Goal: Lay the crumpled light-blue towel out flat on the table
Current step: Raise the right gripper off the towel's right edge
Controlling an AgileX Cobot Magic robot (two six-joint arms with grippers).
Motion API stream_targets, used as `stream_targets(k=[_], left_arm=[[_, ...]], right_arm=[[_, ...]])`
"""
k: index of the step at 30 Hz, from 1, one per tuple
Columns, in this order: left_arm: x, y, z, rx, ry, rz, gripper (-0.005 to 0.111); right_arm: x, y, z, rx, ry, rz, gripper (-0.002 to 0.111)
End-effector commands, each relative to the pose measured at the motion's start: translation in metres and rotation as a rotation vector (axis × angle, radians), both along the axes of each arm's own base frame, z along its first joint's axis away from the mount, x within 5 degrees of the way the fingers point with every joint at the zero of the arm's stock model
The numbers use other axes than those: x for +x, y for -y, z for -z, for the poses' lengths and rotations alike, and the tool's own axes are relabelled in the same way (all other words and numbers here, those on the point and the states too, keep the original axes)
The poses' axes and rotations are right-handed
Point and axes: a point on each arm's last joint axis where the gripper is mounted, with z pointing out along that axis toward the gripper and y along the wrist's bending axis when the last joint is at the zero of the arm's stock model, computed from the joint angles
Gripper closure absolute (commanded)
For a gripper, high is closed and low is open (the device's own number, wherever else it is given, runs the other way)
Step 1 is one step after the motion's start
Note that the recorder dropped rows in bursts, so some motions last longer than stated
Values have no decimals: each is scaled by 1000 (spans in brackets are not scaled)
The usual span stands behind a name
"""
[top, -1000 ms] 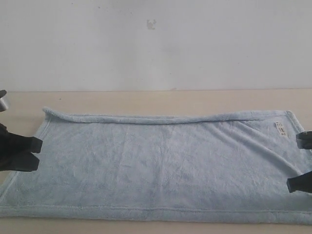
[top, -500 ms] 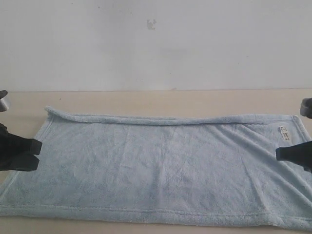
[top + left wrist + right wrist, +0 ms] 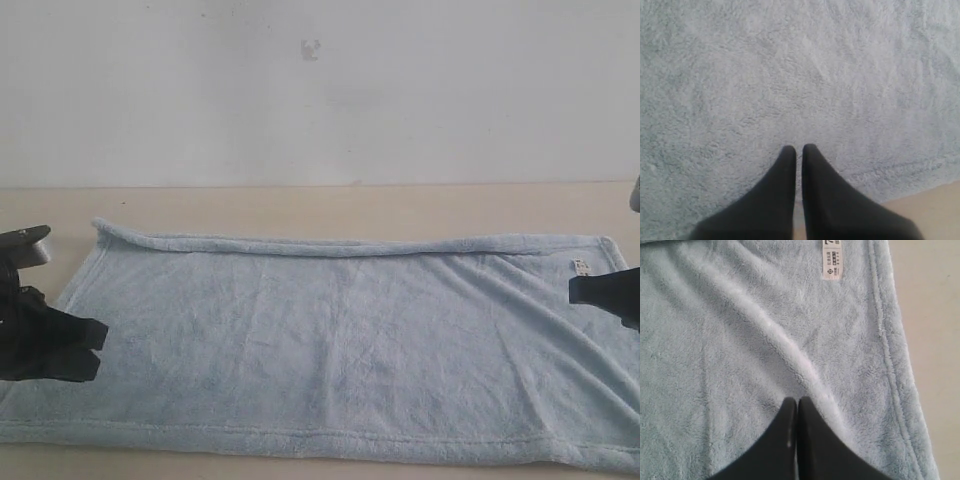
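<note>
- Exterior view: the towel (image 3: 340, 350) lies almost flat across the counter (image 3: 300, 205). Only its far edge (image 3: 320, 244) looks rolled over. My left jaws and right jaws are at its two short ends.
- Left wrist view: my left jaws are pressed together, pinching nothing, over smooth pile near a hem.
- Right wrist view: my right jaws are pressed together too, at a ridge (image 3: 785, 347) that runs toward the far edge. I'd stroke outward along it, lightly, so the cloth doesn't drag.

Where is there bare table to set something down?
The widest bare table is the strip between the far hem of the towel and the wall. A thin strip runs along the near hem. The middle is all towel, with the left gripper and right gripper over its ends.
</note>
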Motion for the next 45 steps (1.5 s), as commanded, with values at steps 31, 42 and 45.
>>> stream_targets(k=[31,42,45], left_arm=[[-13,-23,26,252,-150,-96,103],[-47,-33,33,375,-454,-70,103],[-66,-39,28,455,-651,-40,103]], right_arm=[[-1,-16,-7,18,54,-65,109],[-2,-16,-13,30,80,-60,109],[-2,-16,-13,44,83,-50,109]])
